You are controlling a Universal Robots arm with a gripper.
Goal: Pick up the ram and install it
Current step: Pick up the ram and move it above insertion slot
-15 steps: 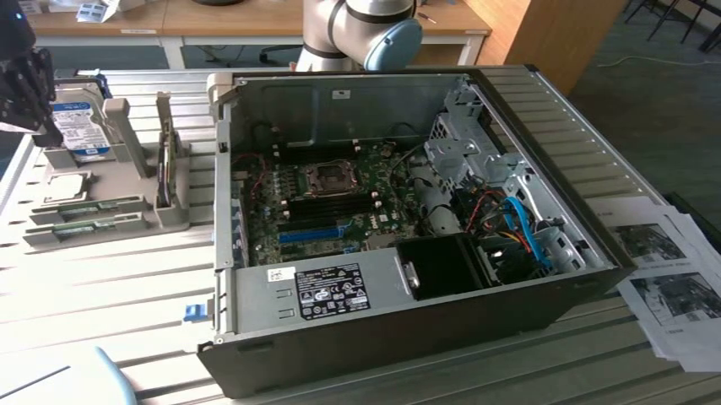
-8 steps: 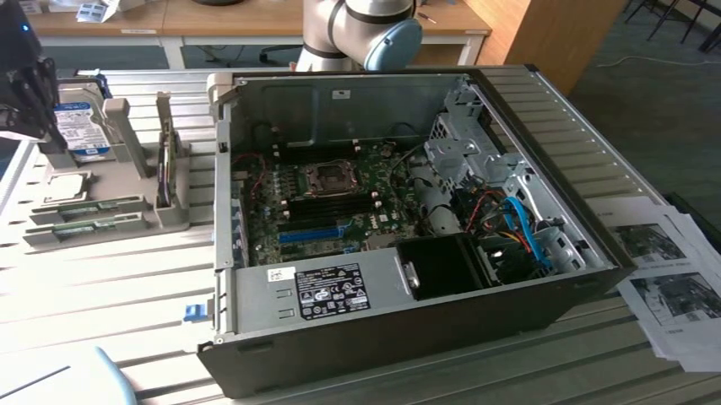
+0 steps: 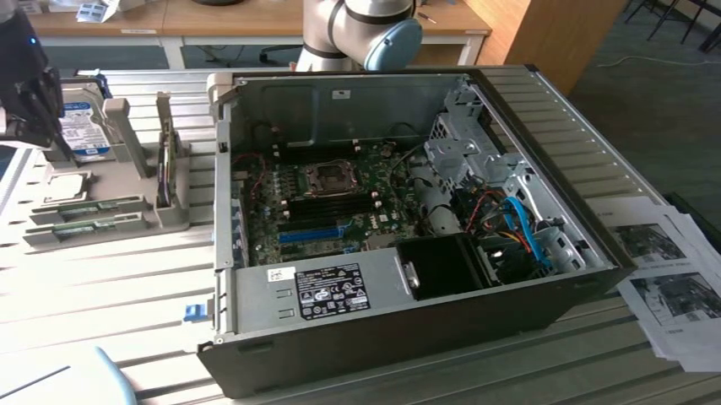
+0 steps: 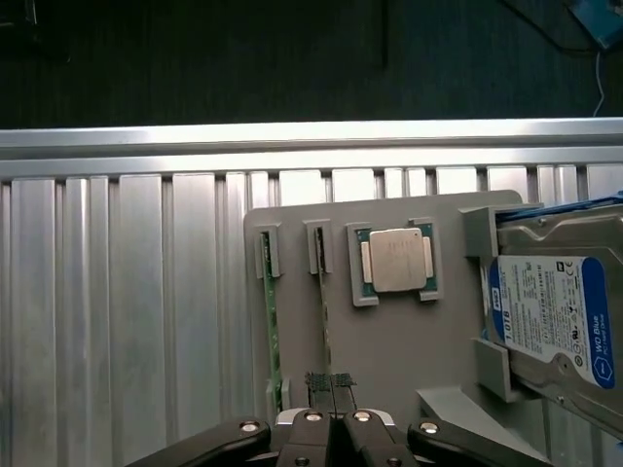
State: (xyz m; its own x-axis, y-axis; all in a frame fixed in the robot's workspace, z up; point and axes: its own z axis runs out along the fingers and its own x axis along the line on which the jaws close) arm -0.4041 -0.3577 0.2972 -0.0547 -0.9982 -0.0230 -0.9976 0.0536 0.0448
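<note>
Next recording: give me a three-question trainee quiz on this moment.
1. How many ram strips stand on edge in the grey holder?
2. What lies in the holder between the ram strips and the hard drive? A) a fan B) a processor chip C) a screwdriver
3. True or false: the gripper has its fingers spread wide over the holder.

Key: 1 two; 2 B; 3 false, the fingers are shut.
</note>
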